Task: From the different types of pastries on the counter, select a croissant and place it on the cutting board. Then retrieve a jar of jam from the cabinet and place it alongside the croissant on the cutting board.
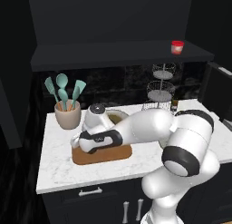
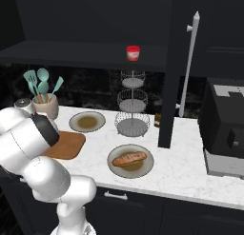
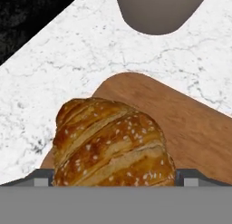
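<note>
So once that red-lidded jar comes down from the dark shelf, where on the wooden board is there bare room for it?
The golden-brown ridged croissant sits at one end of the brown wooden cutting board; the board's stretch beyond it is bare. White marbled counter lies free between the long pastry's grey plate and the dark appliance. It is crowded around the wire tiered stand.

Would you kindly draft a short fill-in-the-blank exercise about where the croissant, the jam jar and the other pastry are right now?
1. The croissant lies on the wooden ____.
2. The jar of jam, on the dark cabinet's shelf ledge, has a ____ lid.
3. The long pastry on the counter rests on a round ____.
4. The utensil pot holds ____ spatulas.

Missing words: cutting board; red; plate; teal
</note>
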Motion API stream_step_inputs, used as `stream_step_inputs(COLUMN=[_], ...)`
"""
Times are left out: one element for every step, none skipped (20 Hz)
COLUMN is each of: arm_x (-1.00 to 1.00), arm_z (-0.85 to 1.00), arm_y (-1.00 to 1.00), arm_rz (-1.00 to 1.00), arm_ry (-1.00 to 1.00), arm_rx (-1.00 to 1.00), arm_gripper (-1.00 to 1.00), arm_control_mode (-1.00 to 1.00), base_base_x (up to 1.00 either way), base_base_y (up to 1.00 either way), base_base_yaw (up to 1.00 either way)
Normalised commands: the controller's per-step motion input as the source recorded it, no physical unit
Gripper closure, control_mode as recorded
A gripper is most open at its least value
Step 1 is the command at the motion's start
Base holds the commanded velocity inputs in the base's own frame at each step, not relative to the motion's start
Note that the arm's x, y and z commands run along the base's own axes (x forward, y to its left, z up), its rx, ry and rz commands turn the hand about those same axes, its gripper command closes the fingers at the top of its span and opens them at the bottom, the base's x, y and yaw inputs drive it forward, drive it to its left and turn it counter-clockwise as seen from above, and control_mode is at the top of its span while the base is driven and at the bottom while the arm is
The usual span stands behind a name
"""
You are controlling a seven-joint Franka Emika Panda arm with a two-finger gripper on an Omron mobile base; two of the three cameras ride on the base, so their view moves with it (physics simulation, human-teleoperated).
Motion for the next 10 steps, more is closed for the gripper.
stream_step_inputs(arm_x=[0.0, 0.0, -0.04, -0.04, -0.08, -0.07, -0.06, -0.05, -0.01, -0.02], arm_z=[0.29, 0.14, 0.07, 0.09, 0.03, 0.0, 0.0, 0.0, 0.0, 0.12], arm_y=[-0.23, -0.2, -0.16, -0.16, -0.11, -0.13, -0.07, -0.06, -0.02, -0.01], arm_rz=[0.0, 0.0, 0.0, 0.0, 0.0, 0.0, 0.0, 0.0, 0.0, 0.0], arm_ry=[0.0, 0.0, 0.0, 0.0, 0.0, 0.0, 0.0, 0.0, 0.0, 0.0], arm_rx=[0.06, 0.07, 0.05, 0.04, 0.02, 0.02, 0.01, 0.01, 0.01, 0.01], arm_gripper=[-1.0, -1.0, -1.0, -1.0, -1.0, -1.0, -1.0, -1.0, -1.0, -1.0], arm_control_mode=[-1.0, -1.0, -1.0, -1.0, -1.0, -1.0, -1.0, -1.0, -1.0, -1.0], base_base_x=[0.0, 0.0, 0.0, 0.0, 0.0, 0.0, 0.0, 0.0, 0.0, 0.0], base_base_y=[0.0, 0.0, 0.0, 0.0, 0.0, 0.0, 0.0, 0.0, 0.0, 0.0], base_base_yaw=[0.0, 0.0, 0.0, 0.0, 0.0, 0.0, 0.0, 0.0, 0.0, 0.0])
